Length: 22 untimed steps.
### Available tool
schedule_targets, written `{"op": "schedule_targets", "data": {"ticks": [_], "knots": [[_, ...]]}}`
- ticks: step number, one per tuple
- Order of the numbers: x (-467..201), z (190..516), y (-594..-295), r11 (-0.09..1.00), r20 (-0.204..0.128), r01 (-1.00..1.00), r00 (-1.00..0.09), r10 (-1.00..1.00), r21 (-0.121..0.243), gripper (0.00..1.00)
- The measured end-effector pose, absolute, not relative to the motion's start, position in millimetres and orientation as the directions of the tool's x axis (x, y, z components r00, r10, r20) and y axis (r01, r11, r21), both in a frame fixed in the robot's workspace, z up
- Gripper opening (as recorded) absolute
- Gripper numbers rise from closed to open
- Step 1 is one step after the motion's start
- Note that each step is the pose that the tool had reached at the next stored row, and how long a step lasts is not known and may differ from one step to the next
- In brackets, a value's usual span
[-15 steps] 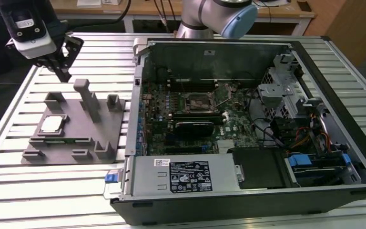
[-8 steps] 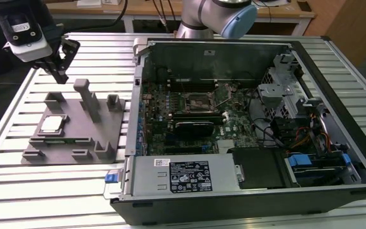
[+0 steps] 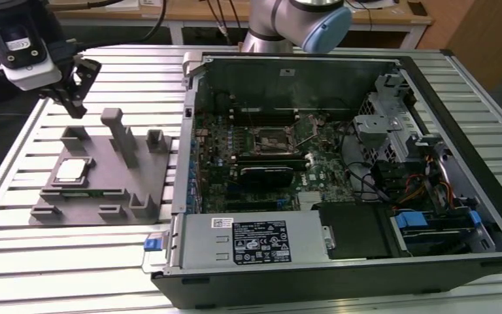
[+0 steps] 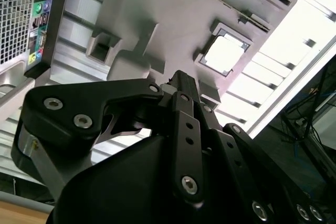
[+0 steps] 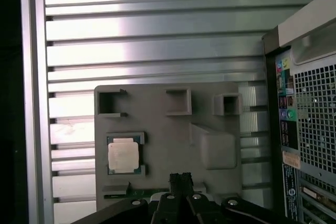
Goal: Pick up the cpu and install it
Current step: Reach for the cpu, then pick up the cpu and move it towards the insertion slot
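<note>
Hovering near one edge of the grey holder [image 3: 112,171], the tool [image 3: 75,108] is pinched narrow and empty, well clear of the cpu [image 3: 70,171]. The cpu lies flat in a framed pocket, likely to keep it square for grasping. Bare bench [image 3: 24,261] borders the holder; the opened computer case [image 3: 338,278] stands just beside it.

Bright light glares off the slatted table [image 5: 157,51] and washes out the cpu [image 4: 224,54].
</note>
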<state>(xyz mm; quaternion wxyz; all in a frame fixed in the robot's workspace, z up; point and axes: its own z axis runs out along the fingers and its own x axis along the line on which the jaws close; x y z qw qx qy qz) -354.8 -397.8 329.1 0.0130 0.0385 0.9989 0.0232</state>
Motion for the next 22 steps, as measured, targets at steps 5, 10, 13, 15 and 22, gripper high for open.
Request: {"op": "schedule_targets", "data": {"ticks": [5, 10, 13, 15, 22], "knots": [[-360, 323, -396, 0.996, -0.024, 0.076, -0.997, 0.078, 0.047, 0.11], [-366, 318, -394, 0.996, -0.024, 0.076, -0.997, 0.078, 0.047, 0.11], [-368, 315, -393, 0.996, -0.024, 0.076, -0.997, 0.078, 0.047, 0.11], [-368, 314, -393, 0.996, -0.024, 0.076, -0.997, 0.077, 0.047, 0.11], [-369, 313, -393, 0.996, -0.024, 0.076, -0.997, 0.078, 0.047, 0.11]]}}
